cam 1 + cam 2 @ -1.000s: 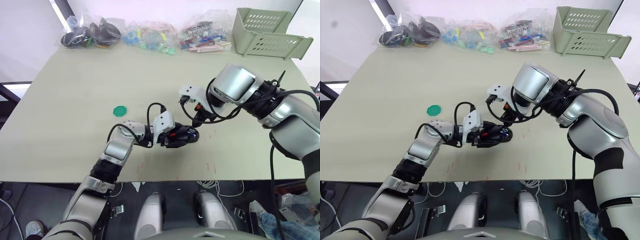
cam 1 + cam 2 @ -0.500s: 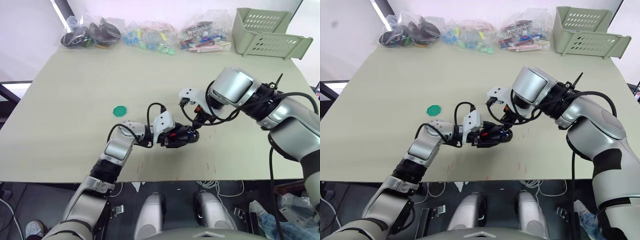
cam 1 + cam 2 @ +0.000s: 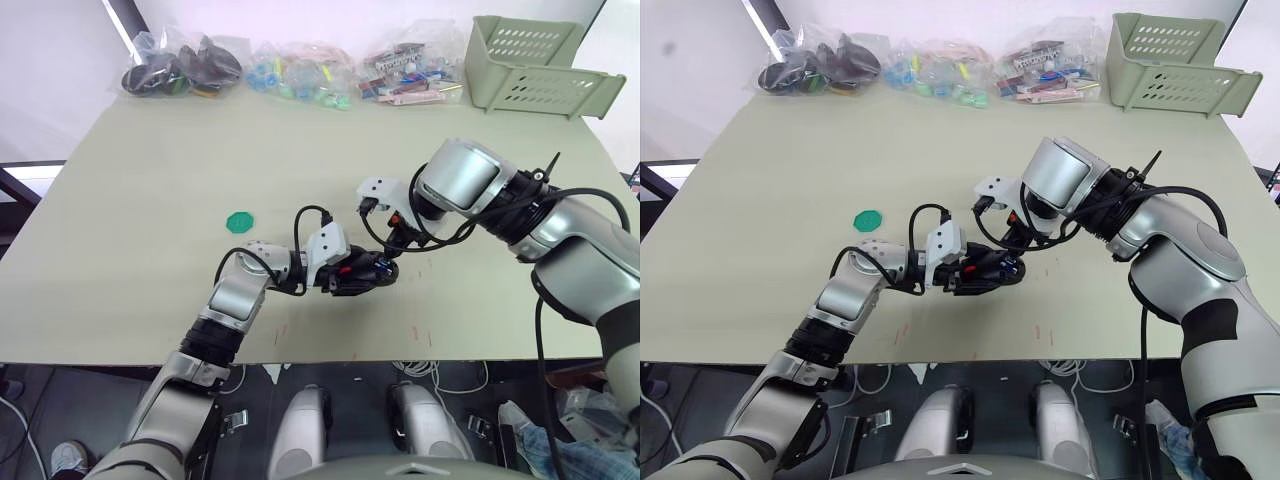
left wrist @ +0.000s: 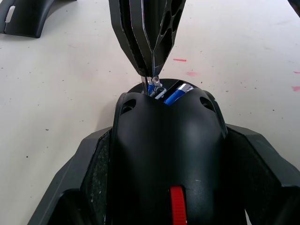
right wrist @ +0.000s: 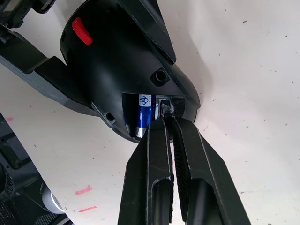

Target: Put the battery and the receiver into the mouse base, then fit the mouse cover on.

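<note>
Blue battery (image 5: pixel 144 114) half-hidden inside mouse base (image 5: pixel 117 61) hollow

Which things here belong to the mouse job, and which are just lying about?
Job:
- mouse base, in left hand
- battery, in base
- small receiver-like part, in right hand
- mouse cover

Lying about:
- green disc
- bagged parts
- green bin

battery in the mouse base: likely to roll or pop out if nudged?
Probably not rolling: the battery lies inside the mouse base slot, walled on both sides. Its smooth, round shell likely slips under fingertips. The left gripper clamps the base, so pushes shouldn't shift it.
</note>
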